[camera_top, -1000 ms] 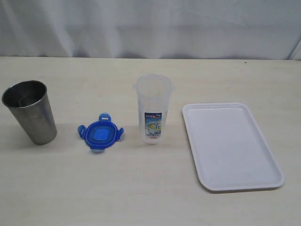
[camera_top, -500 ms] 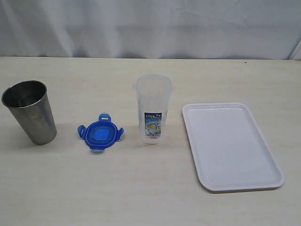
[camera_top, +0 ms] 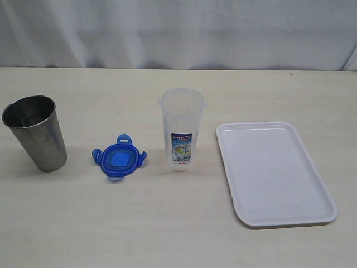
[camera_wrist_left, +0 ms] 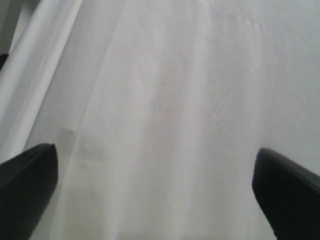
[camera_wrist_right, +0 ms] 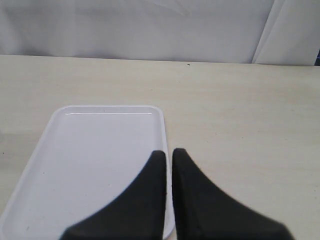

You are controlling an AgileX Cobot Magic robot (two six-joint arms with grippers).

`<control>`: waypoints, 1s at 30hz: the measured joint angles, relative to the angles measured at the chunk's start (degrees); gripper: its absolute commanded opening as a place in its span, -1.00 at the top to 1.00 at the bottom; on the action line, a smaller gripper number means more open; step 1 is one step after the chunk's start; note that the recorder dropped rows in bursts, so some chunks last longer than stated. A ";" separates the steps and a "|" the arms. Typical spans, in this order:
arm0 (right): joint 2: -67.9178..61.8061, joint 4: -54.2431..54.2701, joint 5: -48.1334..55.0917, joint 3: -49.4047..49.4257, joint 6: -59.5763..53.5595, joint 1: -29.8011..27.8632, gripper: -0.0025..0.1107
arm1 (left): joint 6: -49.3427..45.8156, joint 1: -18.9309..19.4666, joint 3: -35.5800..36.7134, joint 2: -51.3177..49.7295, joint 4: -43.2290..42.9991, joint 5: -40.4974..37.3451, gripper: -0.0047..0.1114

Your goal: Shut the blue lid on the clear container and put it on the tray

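The small round blue plastic lid (camera_top: pixel 119 158) lies flat on the pale wooden table (camera_top: pixel 167 240) with its four snap flaps splayed outward. It is just left of the tall clear plastic container (camera_top: pixel 182 128), which stands upright and open-mouthed near the table's middle. The likeliest trouble is the container tipping: it is slim on a narrow base, so a lid pressed down off-centre, or a finger brushing its wall, would probably knock it over. The lid sits so low that jaws closing on it may skid on the table or catch only a flap, and a flap folded under the rim would keep it from seating. The lid has a paler blue centre with a small sticker. The container is transparent, with a blue-and-white printed label low on its side. The flat white rectangular plastic tray (camera_top: pixel 276 173) lies to the container's right, apart from it. A grey steel cup (camera_top: pixel 34 132) stands well left of the lid. Neither arm shows in the exterior view. The left gripper (camera_wrist_left: pixel 155 165) has its jaws spread wide around nothing, facing white cloth (camera_wrist_left: pixel 165 75). The right gripper (camera_wrist_right: pixel 168 155) has its jaws nearly together and holds nothing, with the tray's rim showing at its tips.
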State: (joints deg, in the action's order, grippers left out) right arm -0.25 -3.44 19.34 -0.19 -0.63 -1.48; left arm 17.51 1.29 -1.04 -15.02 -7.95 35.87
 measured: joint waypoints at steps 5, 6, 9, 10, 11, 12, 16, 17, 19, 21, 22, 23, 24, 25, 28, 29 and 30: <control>0.00 0.00 0.00 0.00 0.00 0.00 0.87 | 1.84 0.00 0.00 -7.69 -5.74 3.27 -0.89; 0.00 0.00 0.00 0.00 0.00 0.00 0.87 | 1.84 0.00 0.00 -9.64 -6.20 3.55 -0.89; 0.00 0.00 0.00 0.00 0.00 0.00 0.87 | 0.79 0.00 0.00 -16.32 -7.04 5.03 -0.89; 0.00 0.00 0.00 0.00 0.00 0.00 0.87 | 0.24 0.00 0.00 -18.29 -7.20 5.94 -0.89; 0.00 0.00 0.00 0.00 0.00 0.00 0.87 | -0.62 0.00 0.00 -20.90 -7.29 6.96 -0.89; 0.00 0.00 0.00 0.00 0.00 0.00 0.87 | -1.59 0.00 0.00 -23.66 -7.32 8.15 -0.89; 0.00 0.00 0.00 0.00 0.00 0.00 0.87 | -6.04 0.00 0.00 -34.85 -7.44 13.09 -0.89; 0.00 0.00 0.00 0.00 0.00 0.00 0.87 | -6.92 0.00 0.00 -37.84 -7.44 14.23 -0.89; 0.00 0.00 0.00 0.00 0.00 0.00 0.87 | -8.55 0.00 0.00 -43.75 -7.44 17.31 -0.89; 0.00 0.00 0.00 0.00 0.00 0.00 0.87 | -9.58 0.00 -0.05 -48.72 -7.44 20.28 -0.89; 0.00 0.00 0.00 0.00 0.00 0.00 0.87 | -10.37 0.00 -0.05 -51.26 -7.44 21.86 -0.89; 0.00 0.00 0.00 0.00 0.00 0.00 0.87 | -11.24 0.00 -0.15 -53.20 -7.44 23.14 -0.89; 0.00 0.00 0.00 0.00 0.00 0.00 0.87 | -11.96 0.00 -0.14 -55.57 -7.44 24.63 -0.89; 0.00 0.00 0.00 0.00 0.00 0.00 0.87 | -12.57 0.00 -0.14 -57.85 -7.44 26.13 -0.89; 0.00 0.00 0.00 0.00 0.00 0.00 0.87 | -13.72 0.00 -0.18 -64.15 -7.44 30.06 -0.89; 0.00 0.00 0.00 0.00 0.00 0.00 0.87 | -13.97 0.00 -0.28 -65.60 -7.44 31.25 -0.89; 0.00 0.00 0.00 0.00 0.00 0.00 0.87 | -14.22 0.00 -0.27 -67.26 -7.44 32.03 -0.89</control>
State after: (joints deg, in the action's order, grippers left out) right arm -0.25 -3.44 19.34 -0.19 -0.63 -1.48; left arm 3.29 1.29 -1.31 -82.28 -15.39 67.90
